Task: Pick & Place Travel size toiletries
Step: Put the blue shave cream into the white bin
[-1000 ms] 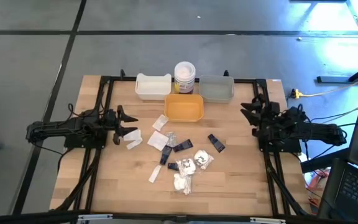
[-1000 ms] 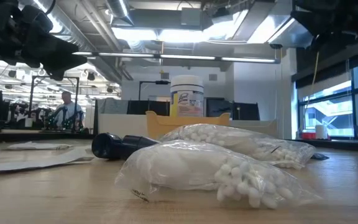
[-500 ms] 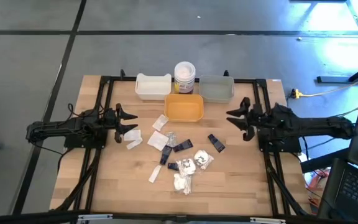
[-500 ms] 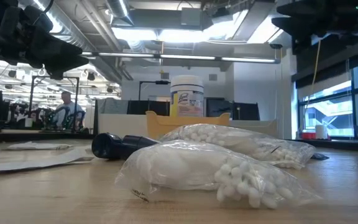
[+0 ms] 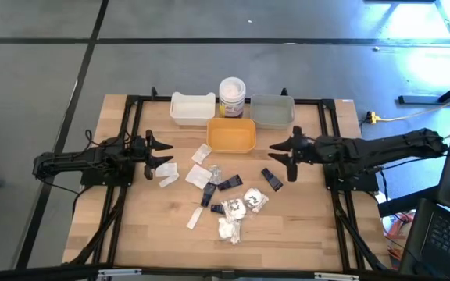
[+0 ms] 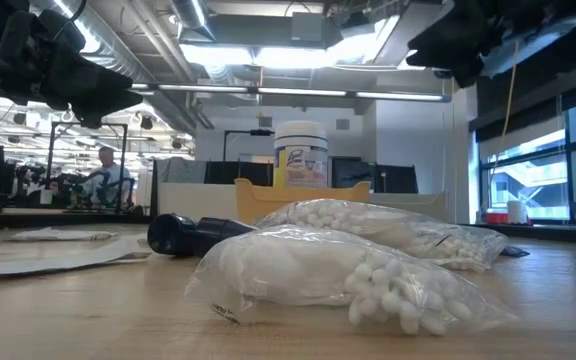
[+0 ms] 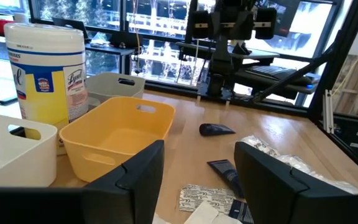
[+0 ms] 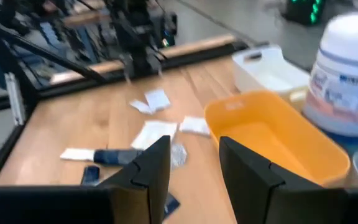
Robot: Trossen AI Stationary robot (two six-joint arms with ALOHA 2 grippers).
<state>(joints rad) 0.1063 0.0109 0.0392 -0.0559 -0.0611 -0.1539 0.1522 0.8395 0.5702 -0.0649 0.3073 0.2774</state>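
The toiletries lie scattered mid-table: black tubes (image 5: 272, 179) (image 5: 230, 183), flat white sachets (image 5: 198, 176) (image 5: 202, 153) and clear-wrapped white fluffy pieces (image 5: 255, 200) (image 6: 338, 270). My left gripper (image 5: 162, 156) (image 7: 194, 186) hovers open at the table's left side, beside a sachet (image 5: 168, 176). My right gripper (image 5: 276, 158) (image 8: 194, 180) is open above the table, just right of the yellow tray (image 5: 231, 135) and over the rightmost black tube. Neither gripper touches anything.
Along the far edge stand a white tray (image 5: 192, 108), a white jar with a yellow label (image 5: 232, 97) and a grey tray (image 5: 273, 111), with the yellow tray in front of them. Bare wood shows along the near edge (image 5: 287, 242). A person shows far off in the room (image 6: 108, 175).
My right gripper has reached from the table's right edge toward the centre, ending beside the yellow tray above the rightmost black tube. My left arm and the toiletries have kept still.
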